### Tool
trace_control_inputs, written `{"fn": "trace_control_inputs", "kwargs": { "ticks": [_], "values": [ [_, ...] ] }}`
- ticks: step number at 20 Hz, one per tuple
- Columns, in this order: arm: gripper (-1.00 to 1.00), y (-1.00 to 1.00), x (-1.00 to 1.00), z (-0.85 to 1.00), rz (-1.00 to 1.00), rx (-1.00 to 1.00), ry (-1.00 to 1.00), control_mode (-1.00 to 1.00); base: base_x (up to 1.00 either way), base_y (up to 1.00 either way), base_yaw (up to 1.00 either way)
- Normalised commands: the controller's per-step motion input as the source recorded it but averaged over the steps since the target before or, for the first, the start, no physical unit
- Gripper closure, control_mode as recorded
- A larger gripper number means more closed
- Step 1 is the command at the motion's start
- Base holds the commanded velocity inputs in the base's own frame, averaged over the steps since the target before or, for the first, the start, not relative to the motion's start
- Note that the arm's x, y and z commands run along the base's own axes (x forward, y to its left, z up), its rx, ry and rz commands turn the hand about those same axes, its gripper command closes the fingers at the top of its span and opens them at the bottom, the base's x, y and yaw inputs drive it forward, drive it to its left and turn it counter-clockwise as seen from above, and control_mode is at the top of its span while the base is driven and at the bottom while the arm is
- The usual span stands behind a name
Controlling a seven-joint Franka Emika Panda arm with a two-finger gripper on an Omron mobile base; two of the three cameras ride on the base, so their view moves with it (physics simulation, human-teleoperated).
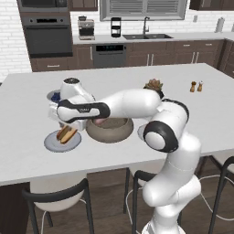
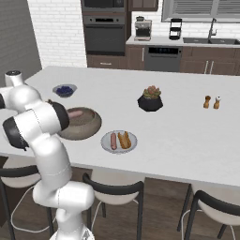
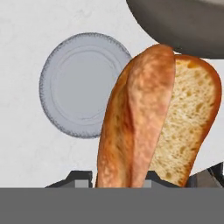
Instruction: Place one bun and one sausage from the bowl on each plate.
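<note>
A split bun is gripped in the pincer, standing lengthwise away from the camera on the hand. Its crust is golden-brown and glossy; the cut face is pale, porous crumb. Just beyond it on the desk lies a grey plate, round, flat and bare, with a finely ribbed rim. The bun is judged to be on its way to this plate. For the step to go well, the bun should be carried over the plate's middle, lowered until it nearly touches, and only then released, so that it does not roll off the shallow rim.

Beside the plate stands the bowl, wide, grey-brown, with thick stone-like walls; one pink sausage lies in it. Past the bowl, a second plate already carries a bun and a sausage side by side. Farther off on the smooth white desk are a small bowl of berries, a dark potted plant and two small shakers.
</note>
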Motion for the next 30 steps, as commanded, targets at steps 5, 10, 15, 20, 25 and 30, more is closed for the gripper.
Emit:
{"fn": "trace_control_inputs", "kwargs": {
  "ticks": [5,10,15,20,25,30],
  "values": [
    [1.00,0.19,0.30,-0.30,0.00,-0.09,0.01,-1.00,0.00,0.00,0.00],
    [1.00,0.11,0.40,-0.23,0.00,-0.05,0.04,-1.00,0.00,0.00,0.00],
    [1.00,0.04,0.34,-0.08,-0.03,0.00,0.09,-1.00,0.00,0.00,0.00],
    [1.00,0.00,0.36,-0.21,-0.03,0.00,0.04,-1.00,0.00,0.00,0.00],
    [1.00,0.12,0.00,-0.36,0.00,-0.05,-0.02,-1.00,0.00,0.00,0.00],
    [1.00,0.00,0.00,-0.32,-0.01,-0.02,-0.01,-1.00,0.00,0.00,0.00]
  ]
}}
